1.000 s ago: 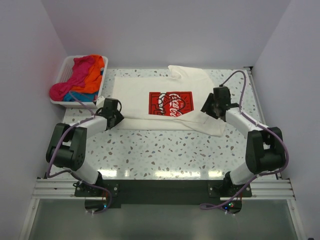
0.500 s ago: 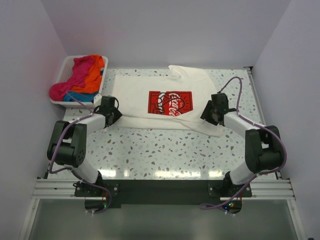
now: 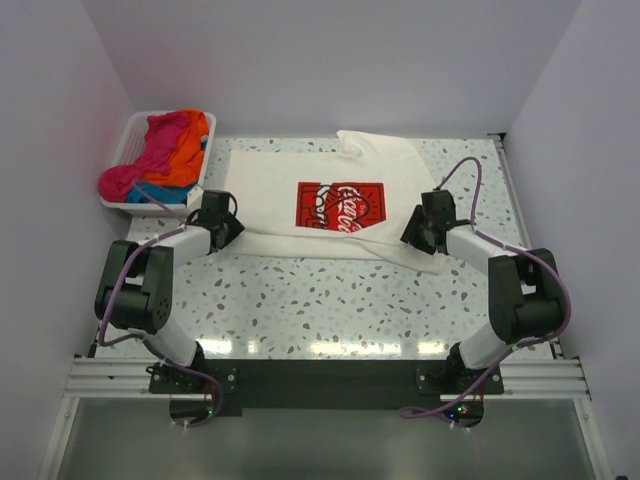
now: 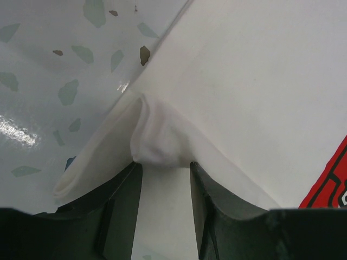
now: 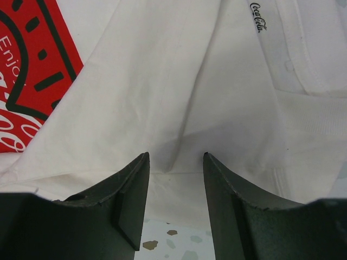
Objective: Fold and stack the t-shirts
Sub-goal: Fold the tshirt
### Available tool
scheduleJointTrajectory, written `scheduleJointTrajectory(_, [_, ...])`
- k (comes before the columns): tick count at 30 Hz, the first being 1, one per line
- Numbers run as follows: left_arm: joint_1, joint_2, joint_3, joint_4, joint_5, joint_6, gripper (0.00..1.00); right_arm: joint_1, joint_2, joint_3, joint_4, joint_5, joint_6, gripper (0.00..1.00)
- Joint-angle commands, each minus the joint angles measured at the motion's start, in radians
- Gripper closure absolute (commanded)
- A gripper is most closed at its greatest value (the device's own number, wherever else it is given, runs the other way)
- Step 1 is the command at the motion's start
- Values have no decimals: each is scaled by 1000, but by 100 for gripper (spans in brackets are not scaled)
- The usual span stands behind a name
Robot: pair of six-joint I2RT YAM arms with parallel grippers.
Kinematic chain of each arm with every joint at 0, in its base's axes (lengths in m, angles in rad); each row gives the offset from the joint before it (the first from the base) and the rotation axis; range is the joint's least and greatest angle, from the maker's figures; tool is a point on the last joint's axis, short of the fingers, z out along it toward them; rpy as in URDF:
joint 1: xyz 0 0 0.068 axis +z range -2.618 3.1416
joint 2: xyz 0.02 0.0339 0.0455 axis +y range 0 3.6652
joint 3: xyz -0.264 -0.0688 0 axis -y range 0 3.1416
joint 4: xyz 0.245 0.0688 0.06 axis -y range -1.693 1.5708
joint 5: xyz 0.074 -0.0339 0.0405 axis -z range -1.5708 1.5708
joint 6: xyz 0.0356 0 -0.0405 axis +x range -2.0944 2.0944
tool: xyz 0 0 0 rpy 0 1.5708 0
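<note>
**Left tool** [image 4: 162, 167]: the fingers stand open around a small bunched fold of white cloth at the left near corner of the cream-white t-shirt [image 3: 270, 195].

**Right tool** [image 5: 175, 158]: the fingers stand on either side of the cloth near the shirt's right near edge. Creases run toward the gap, but it cannot be told whether the fingers grip.

**Location:** the shirt lies spread on the far half of the worktop [image 3: 330, 300], red logo [image 3: 342, 207] facing up. The remaining t-shirts [image 3: 165, 150] are heaped in the basket [image 3: 122, 145] at the far left corner.

**Handling:** the cloth is judged light, limp and prone to bunching. Take hold at corners or hems, both sides level, to keep the fold straight.
</note>
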Motion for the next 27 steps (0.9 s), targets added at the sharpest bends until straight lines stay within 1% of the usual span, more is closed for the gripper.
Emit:
scheduleJointTrajectory(1, [11, 10, 54, 22, 2, -17, 55, 8, -2, -11, 57, 28, -20, 52])
scheduleJointTrajectory(8, [19, 5, 67, 20, -4, -15, 56, 8, -2, -30, 66, 28, -21, 53])
scheduleJointTrajectory(16, [49, 97, 153, 26, 10, -8, 61, 10, -22, -36, 60, 17, -21, 53])
scheduleJointTrajectory(21, [65, 148, 192, 26, 15, 2, 69, 10, -49, -33, 49, 5, -23, 53])
scheduleJointTrajectory(22, [66, 151, 193, 64, 19, 0, 71, 11, -51, -28, 43, 5, -24, 53])
scheduleJointTrajectory(24, [69, 158, 192, 71, 24, -5, 74, 13, -49, -25, 40, 3, -24, 53])
scheduleJointTrajectory(27, [69, 165, 189, 85, 28, -9, 75, 19, -46, -19, 40, -3, -21, 53])
